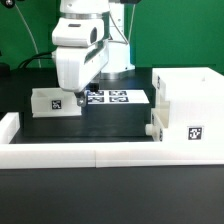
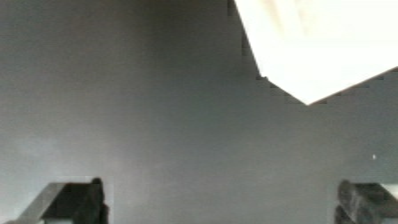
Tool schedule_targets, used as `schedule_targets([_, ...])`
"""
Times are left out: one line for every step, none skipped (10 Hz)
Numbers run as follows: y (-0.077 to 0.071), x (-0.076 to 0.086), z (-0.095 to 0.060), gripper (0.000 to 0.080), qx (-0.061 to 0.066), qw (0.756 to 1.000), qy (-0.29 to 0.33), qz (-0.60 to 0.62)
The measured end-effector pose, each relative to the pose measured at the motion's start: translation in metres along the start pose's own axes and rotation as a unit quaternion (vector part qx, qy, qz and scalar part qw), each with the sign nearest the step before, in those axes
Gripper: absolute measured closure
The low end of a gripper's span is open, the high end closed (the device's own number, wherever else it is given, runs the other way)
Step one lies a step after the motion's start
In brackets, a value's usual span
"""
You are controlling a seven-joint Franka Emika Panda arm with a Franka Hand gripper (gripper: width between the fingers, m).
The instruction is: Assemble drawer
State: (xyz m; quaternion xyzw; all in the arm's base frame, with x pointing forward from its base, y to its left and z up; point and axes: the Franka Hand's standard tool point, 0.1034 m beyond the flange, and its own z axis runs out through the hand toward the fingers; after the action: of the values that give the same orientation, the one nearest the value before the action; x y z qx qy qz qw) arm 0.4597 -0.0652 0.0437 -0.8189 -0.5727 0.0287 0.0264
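Observation:
The tall white case (image 1: pixel 188 100) stands at the exterior view's right, with a square tag on its front. A knobbed tray (image 1: pixel 158 122) sits against its left side, knob (image 1: pixel 150 128) outward. A second small tray (image 1: pixel 54 102) with a tag lies at the left on the black table. My gripper (image 1: pixel 82 98) hangs low just right of that tray, touching nothing. In the wrist view my gripper (image 2: pixel 221 205) is open and empty, with dark fingertips (image 2: pixel 71 205) wide apart over bare table. A white corner (image 2: pixel 311 45) shows ahead; I cannot tell which piece it belongs to.
The marker board (image 1: pixel 118 97) lies flat to the right of my gripper. A low white wall (image 1: pixel 100 152) edges the table along the front and the left side (image 1: pixel 9 125). Dark cables hang behind the arm.

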Motion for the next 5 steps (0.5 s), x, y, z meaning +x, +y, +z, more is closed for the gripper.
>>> schedule_targets([0.000, 0.001, 0.000, 0.0151, 0.001, 0.999, 0.001, 0.032])
schedule_targets([0.000, 0.001, 0.000, 0.0151, 0.001, 0.999, 0.002, 0.052])
schedule_targets([0.001, -0.002, 0.000, 0.0151, -0.005, 0.994, 0.012, 0.108])
schedule_targets([0.001, -0.014, 0.003, 0.0151, -0.020, 0.985, 0.024, 0.169])
schedule_targets([-0.004, -0.021, 0.005, 0.0151, -0.025, 0.979, 0.026, 0.199])
